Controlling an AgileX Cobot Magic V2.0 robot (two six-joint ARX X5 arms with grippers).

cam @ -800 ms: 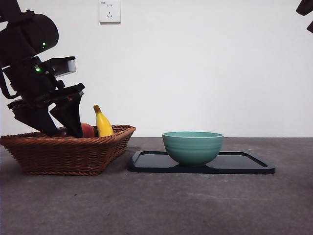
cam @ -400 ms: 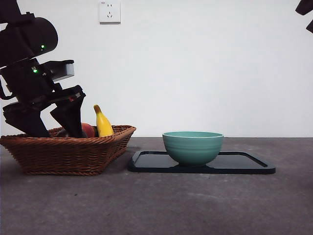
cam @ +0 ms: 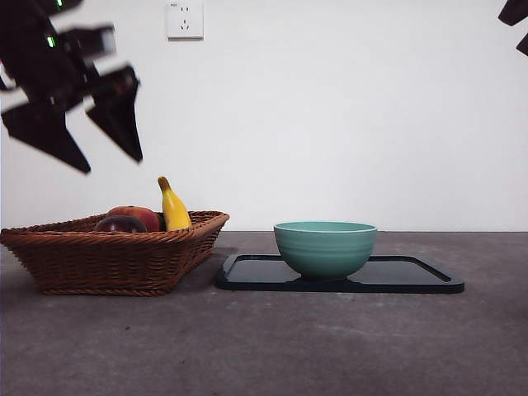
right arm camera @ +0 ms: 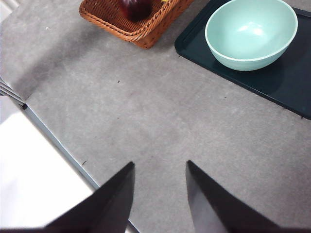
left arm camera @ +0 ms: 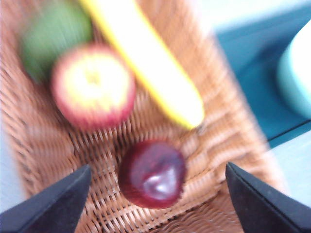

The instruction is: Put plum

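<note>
above the wicker basket (cam: 115, 256) at the left, the left gripper (cam: 103, 148) hangs with its jaws spread wide and nothing between them. the plum (cam: 120, 223) lies in the basket beside a red-orange fruit (cam: 140, 216) and a banana (cam: 172, 208); round, it shows no long axis. rightward, a green bowl (cam: 325, 246) sits on a dark tray (cam: 412, 279) on the grey tabletop (cam: 289, 346), before a white wall with a socket (cam: 185, 19). the right gripper (right arm camera: 158, 170) waits, parted and empty.

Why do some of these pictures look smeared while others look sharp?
Left wrist view: everything is smeared, the plum, the banana and the basket weave; only a pale glint marks the plum. Front view: the left tool above the basket is streaked, while the bowl and tray look crisp. Right wrist view: sharp, with soft light inside the bowl.
</note>
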